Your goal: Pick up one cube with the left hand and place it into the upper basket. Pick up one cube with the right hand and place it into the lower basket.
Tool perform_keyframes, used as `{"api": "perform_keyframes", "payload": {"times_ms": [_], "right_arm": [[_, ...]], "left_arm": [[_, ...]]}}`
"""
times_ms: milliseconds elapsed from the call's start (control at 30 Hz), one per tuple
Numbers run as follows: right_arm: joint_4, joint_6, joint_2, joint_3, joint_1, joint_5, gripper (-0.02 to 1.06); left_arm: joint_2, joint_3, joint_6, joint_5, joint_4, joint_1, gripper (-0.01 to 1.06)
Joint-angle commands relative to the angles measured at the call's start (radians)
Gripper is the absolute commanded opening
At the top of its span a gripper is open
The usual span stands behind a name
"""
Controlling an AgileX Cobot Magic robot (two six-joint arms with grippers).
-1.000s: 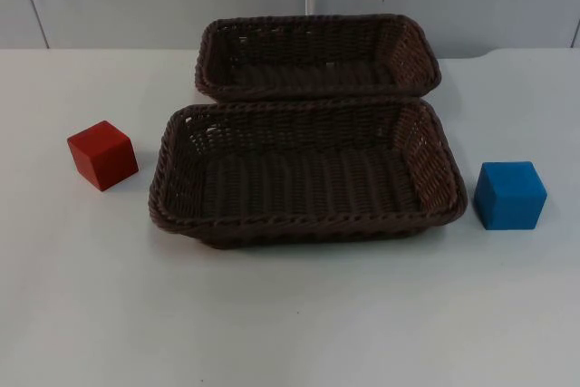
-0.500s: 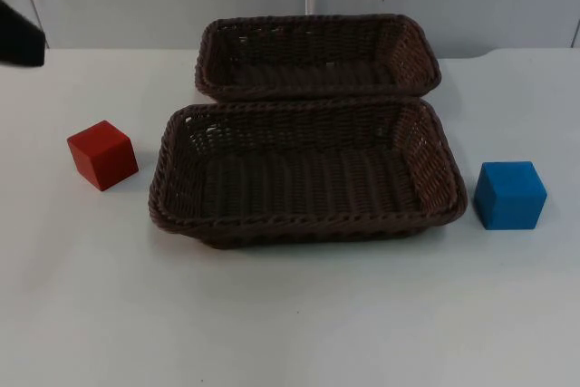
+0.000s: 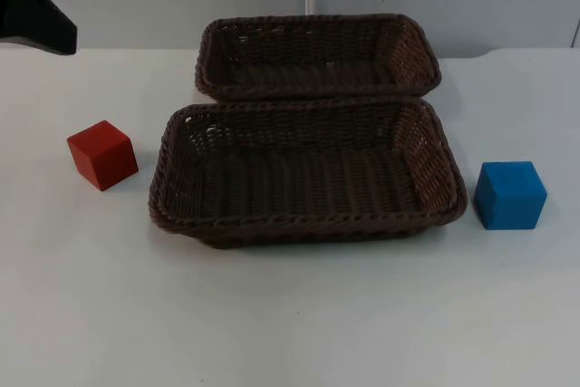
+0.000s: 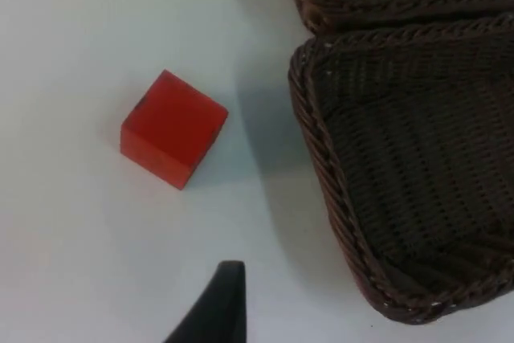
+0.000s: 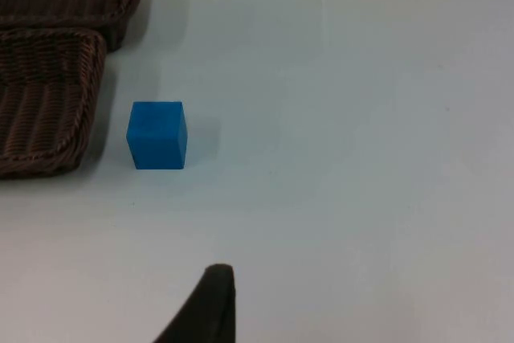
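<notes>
On a white table (image 3: pixel 290 314), a red cube (image 3: pixel 102 154) sits left of two touching brown baskets (image 3: pixel 308 174), a blue cube (image 3: pixel 509 194) right; both grippers are open.

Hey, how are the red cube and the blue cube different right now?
Colour: the red cube is red, the blue cube blue. Side: the red cube sits left of the lower basket, the blue cube right of it. Pose: the red cube is turned corner-on to the top camera, while the blue cube faces it nearly squarely. Both rest on the white table, outside the baskets, ungrasped.
</notes>
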Motion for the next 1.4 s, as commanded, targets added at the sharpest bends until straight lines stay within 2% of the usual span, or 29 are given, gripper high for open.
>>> {"api": "perform_keyframes", "payload": {"times_ms": [0,367,533,567,667,1000,1367], "right_arm": [[-0.004,-0.005,-0.004,0.007,-0.004,-0.008,1.05],[-0.006,-0.002,-0.004,0.007,-0.004,-0.008,1.05],[-0.006,0.001,-0.004,0.007,-0.004,-0.008,1.05],[-0.006,0.001,-0.004,0.007,-0.004,-0.008,1.05],[-0.006,0.001,-0.004,0.007,-0.004,-0.008,1.05],[-0.006,0.001,-0.004,0.007,-0.004,-0.008,1.05],[-0.006,0.001,-0.004,0.007,-0.004,-0.008,1.05]], "left_arm": [[0.065,-0.037,0.006,-0.017,-0.028,0.000,1.05],[0.237,-0.098,0.004,-0.044,-0.102,-0.017,1.05],[0.335,-0.141,0.008,-0.221,-0.029,-0.100,1.05],[0.335,-0.141,0.008,-0.221,-0.029,-0.100,1.05],[0.387,-0.163,-0.002,-0.291,-0.010,-0.113,1.05],[0.552,-0.264,-0.008,-0.324,-0.024,-0.113,1.05],[0.651,-0.301,-0.030,-0.438,-0.002,-0.113,1.05]]}}
